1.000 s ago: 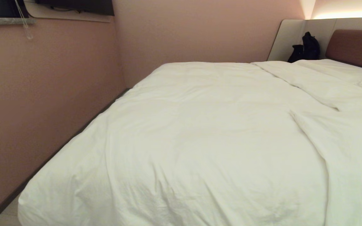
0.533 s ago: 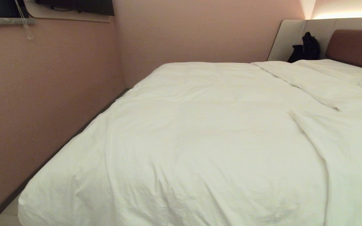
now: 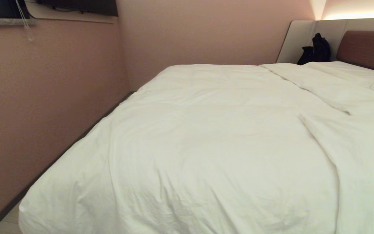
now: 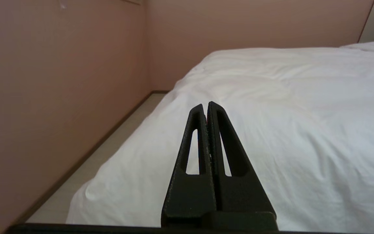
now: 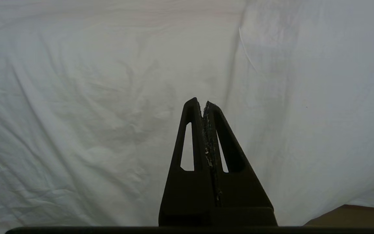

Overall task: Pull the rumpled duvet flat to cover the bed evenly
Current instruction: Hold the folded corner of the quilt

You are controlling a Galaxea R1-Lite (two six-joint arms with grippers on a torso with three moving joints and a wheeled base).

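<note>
the left pincer [image 4: 206, 105] and right pincer [image 5: 202, 102], both clenched on nothing, hang at the bed's near edge; the white duvet [image 3: 213, 146] lies spread across the bed [image 3: 365, 48], creased on the right, toward the brown headboard.

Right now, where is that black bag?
In the head view, the black bag sits far right, against the pale surround beside the brown headboard, beyond the duvet.
</note>
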